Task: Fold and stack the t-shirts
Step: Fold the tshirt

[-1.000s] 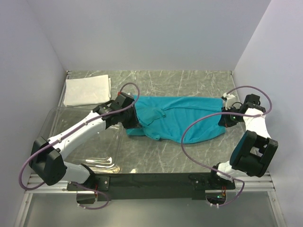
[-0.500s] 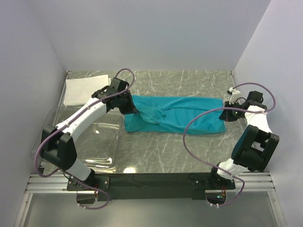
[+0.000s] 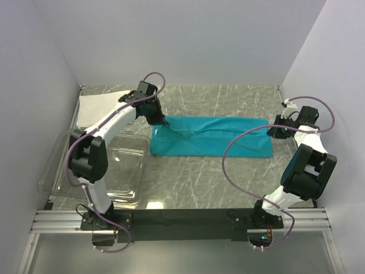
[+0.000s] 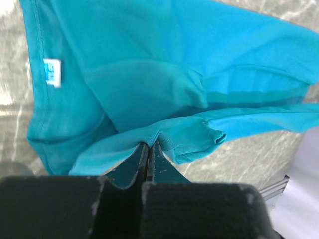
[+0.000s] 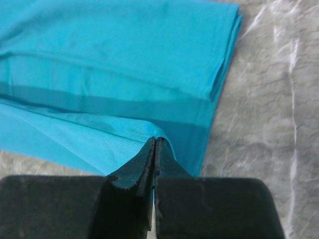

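Observation:
The teal-blue t-shirt (image 3: 211, 140) lies across the middle of the marble table as a long band, folded lengthwise. My left gripper (image 3: 161, 123) is shut on a fold of its cloth at the left end. In the left wrist view the jaws (image 4: 148, 144) pinch a teal edge, with a small white label (image 4: 51, 72) on the shirt beyond. My right gripper (image 3: 272, 130) is shut on the shirt's right end. The right wrist view shows its tips (image 5: 153, 140) closed on a lifted teal edge over the layered shirt (image 5: 124, 59). The white t-shirt (image 3: 97, 108) lies folded at the back left.
A clear plastic bin (image 3: 97, 171) stands at the front left beside the left arm. Grey walls close in the table on the left, back and right. Purple cables loop off both arms. A black rail (image 3: 182, 220) runs along the near edge.
Both grippers carried the shirt's near edge toward the back wall, turning the loose spread into a narrow folded band. The left arm swung over the bin toward the back.

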`<state>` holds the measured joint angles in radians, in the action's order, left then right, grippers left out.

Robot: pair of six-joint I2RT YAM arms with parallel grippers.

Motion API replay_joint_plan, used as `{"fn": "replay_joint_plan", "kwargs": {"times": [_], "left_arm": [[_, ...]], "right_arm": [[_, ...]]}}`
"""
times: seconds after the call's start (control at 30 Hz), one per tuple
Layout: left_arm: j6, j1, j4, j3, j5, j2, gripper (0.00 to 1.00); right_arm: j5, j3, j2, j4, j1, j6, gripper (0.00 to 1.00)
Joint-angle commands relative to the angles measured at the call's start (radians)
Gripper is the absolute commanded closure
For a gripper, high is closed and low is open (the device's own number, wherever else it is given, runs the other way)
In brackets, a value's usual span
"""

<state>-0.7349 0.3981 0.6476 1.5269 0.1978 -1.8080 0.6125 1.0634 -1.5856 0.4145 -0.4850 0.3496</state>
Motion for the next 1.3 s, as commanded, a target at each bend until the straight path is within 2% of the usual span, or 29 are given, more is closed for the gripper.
{"fn": "replay_joint_plan", "kwargs": {"times": [0.0, 0.5, 1.1, 1.17, 1.23, 1.27], "left_arm": [[0.048, -0.012, -0.006, 0.076, 0.02, -0.054, 1.0], [0.075, -0.035, 0.02, 0.252, 0.009, -0.234, 1.0], [0.077, -0.048, 0.03, 0.368, 0.0, -0.356, 0.99], [0.075, -0.05, 0.027, 0.377, 0.003, -0.375, 0.99], [0.069, -0.053, 0.032, 0.406, -0.001, -0.387, 0.84], [0.066, -0.054, 0.021, 0.414, -0.001, -0.387, 0.73]], "right_arm": [[-0.03, -0.003, -0.031, -0.111, -0.004, -0.087, 1.0], [-0.106, -0.016, -0.066, -0.166, 0.002, -0.147, 1.0], [-0.172, 0.004, -0.085, -0.178, 0.029, -0.205, 1.0], [-0.181, 0.02, -0.094, -0.171, 0.039, -0.216, 0.93], [-0.198, 0.036, -0.097, -0.164, 0.045, -0.242, 0.72], [-0.203, 0.04, -0.093, -0.163, 0.049, -0.251, 0.68]]}}
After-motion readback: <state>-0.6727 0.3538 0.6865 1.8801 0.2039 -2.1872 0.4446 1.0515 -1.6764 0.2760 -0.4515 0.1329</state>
